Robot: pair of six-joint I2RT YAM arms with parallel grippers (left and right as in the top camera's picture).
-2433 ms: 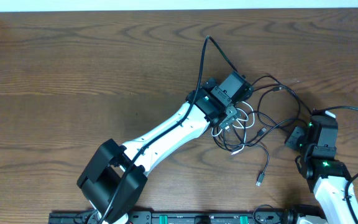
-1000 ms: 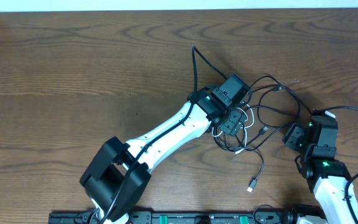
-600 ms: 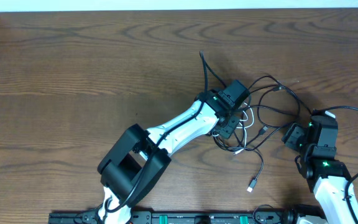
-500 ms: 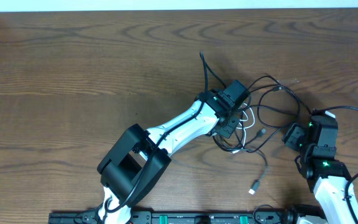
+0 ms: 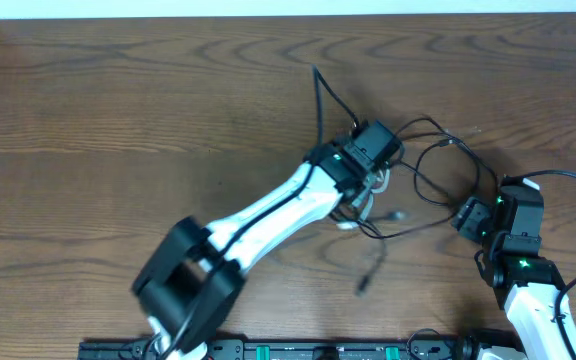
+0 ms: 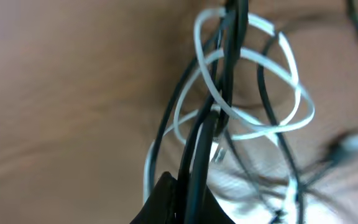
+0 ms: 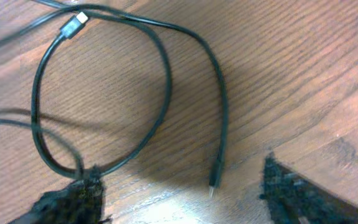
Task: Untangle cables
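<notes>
Pulling apart is in hand: the left claw (image 6: 188, 200) is pinched on black strands of the cables (image 5: 408, 195), which lie toward three o'clock on the table (image 5: 118, 100), a white cord (image 6: 263, 68) looped round them. The right claw (image 7: 182, 193), at four o'clock of the tangle, gapes wide and empty over a loose black loop (image 7: 166, 87); next it should probably pin that loop while the left draws away.
</notes>
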